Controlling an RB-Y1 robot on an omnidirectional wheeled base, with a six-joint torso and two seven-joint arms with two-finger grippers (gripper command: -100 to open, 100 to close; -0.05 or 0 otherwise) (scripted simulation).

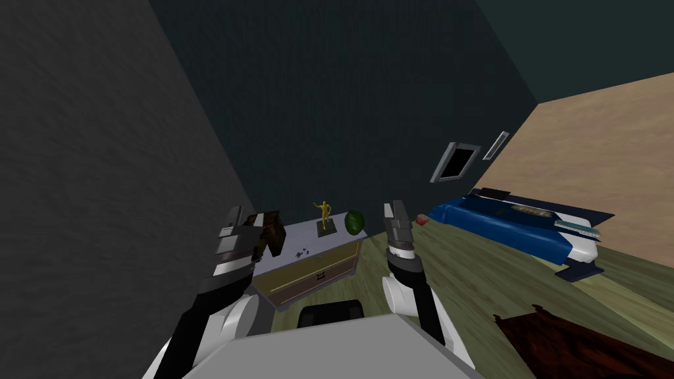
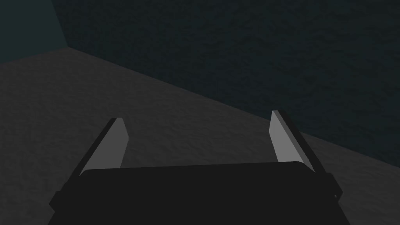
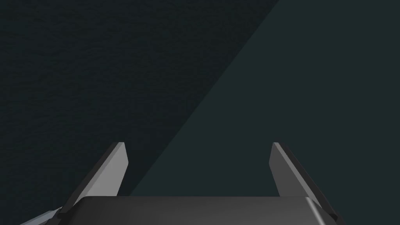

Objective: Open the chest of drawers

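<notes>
Head view: boxy, pale-topped chest of drawers (image 1: 311, 268); left gripper (image 2: 197, 119) and right gripper (image 3: 197, 145) spread.

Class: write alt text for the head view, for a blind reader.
A shut chest of drawers stands against a dark wall, the left gripper and right gripper raised either side. A yellow figurine and green round object sit on top; a blue bed lies right.

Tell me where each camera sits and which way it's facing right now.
Head: on the head, slightly down-forward, the chest of drawers low in view; both arms show.
Left wrist: on the left hand, facing a wall corner; open fingers show.
Right wrist: on the right hand, facing dark wall; open fingers show.
Shared: head and left wrist see that corner.
</notes>
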